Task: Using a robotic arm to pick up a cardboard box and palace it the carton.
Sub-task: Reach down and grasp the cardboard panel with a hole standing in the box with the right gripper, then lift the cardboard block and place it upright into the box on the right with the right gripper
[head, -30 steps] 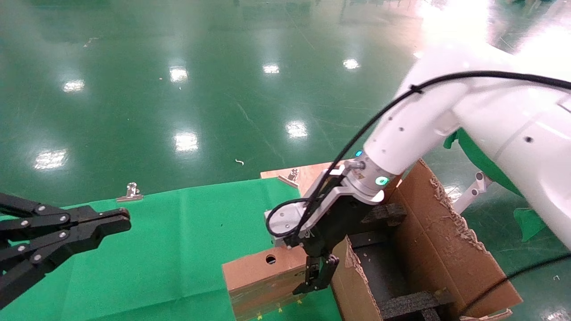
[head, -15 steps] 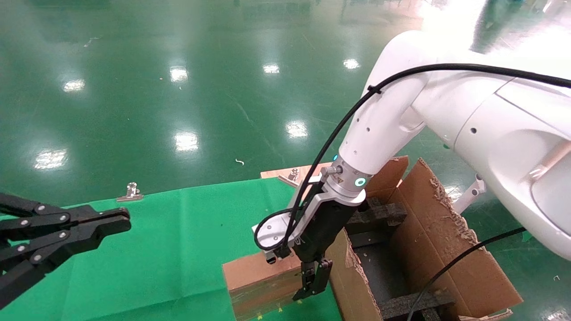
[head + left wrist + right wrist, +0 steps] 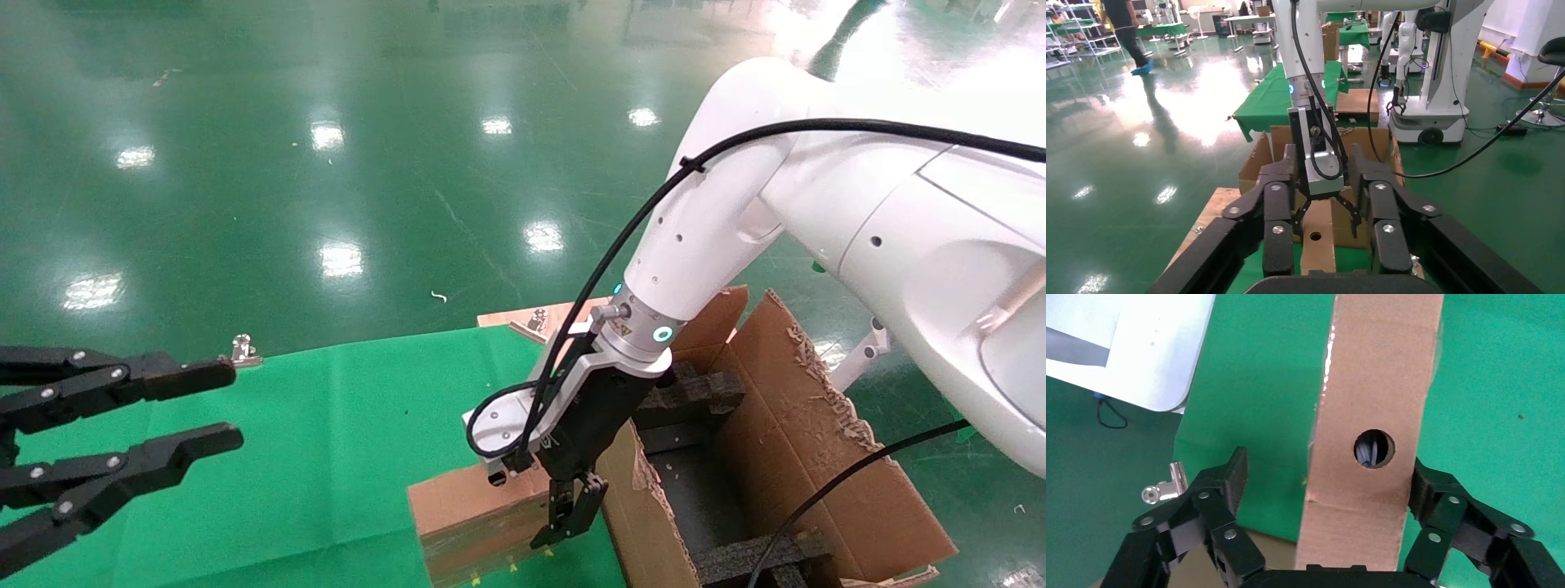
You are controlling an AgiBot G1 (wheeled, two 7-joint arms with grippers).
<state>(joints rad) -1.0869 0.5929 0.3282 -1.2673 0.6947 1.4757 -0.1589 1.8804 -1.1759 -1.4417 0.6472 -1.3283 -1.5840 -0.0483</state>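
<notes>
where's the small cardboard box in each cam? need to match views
Head view: cardboard box at bottom centre, beside the carton, under the right gripper.
Left wrist view: bottom centre, seen between the left gripper's open fingers.
Right wrist view: centre, between open fingers.
Shared landmark: its round hole.

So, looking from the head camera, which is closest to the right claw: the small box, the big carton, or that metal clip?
1. Cardboard box, straddled by the right gripper.
2. Carton, just to its right.
3. Binder clip, far off at the cloth's back edge.
</notes>
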